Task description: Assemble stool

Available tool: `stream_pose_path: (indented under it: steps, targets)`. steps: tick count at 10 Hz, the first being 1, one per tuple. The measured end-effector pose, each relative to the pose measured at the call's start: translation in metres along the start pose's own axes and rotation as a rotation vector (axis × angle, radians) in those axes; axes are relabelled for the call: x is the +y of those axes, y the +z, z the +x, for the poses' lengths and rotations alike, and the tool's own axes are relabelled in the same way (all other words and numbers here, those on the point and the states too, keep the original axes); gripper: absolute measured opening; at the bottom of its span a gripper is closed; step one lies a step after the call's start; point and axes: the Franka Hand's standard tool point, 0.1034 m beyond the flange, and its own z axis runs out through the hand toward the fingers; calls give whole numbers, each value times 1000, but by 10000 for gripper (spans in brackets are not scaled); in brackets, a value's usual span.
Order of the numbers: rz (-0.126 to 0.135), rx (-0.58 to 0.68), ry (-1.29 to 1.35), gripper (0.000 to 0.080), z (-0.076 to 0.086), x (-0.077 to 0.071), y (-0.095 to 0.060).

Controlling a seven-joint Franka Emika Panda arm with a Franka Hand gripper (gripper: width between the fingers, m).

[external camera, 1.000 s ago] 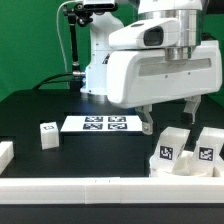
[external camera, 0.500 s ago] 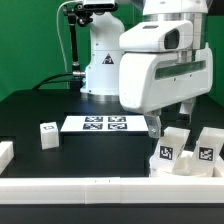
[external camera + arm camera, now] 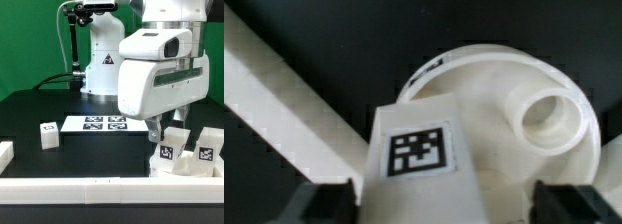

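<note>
My gripper (image 3: 170, 130) hangs low at the exterior view's right, its two fingers on either side of an upright white stool leg (image 3: 178, 134). In the wrist view that leg (image 3: 420, 150) shows a square tag and stands between my fingers, with a gap on the right side only, so the gripper (image 3: 450, 205) is not yet shut on it. Just behind the leg lies the round white seat (image 3: 491, 85) with a round socket hole (image 3: 553, 112). One more tagged leg stands in front of it, and a third one (image 3: 48, 133) stands alone at the exterior view's left.
The marker board (image 3: 100, 124) lies flat mid-table. A long white border rail (image 3: 100, 195) runs along the front edge, and another rail end (image 3: 5, 152) sits at the left. In the wrist view a rail (image 3: 278, 100) passes close beside the seat. The robot base (image 3: 100, 60) stands behind.
The arm has turned in place over the leg by the seat. The fingers have drawn in from wide open toward the leg's sides.
</note>
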Motion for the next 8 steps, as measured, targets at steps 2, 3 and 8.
stream_pose_path:
  steps: [2,3,8]
  targets:
    - [0,-1,46,341,-1,1,0]
    - [0,-1,56,341,-1,1,0]
    - [1,4,415,341,-2,2,1]
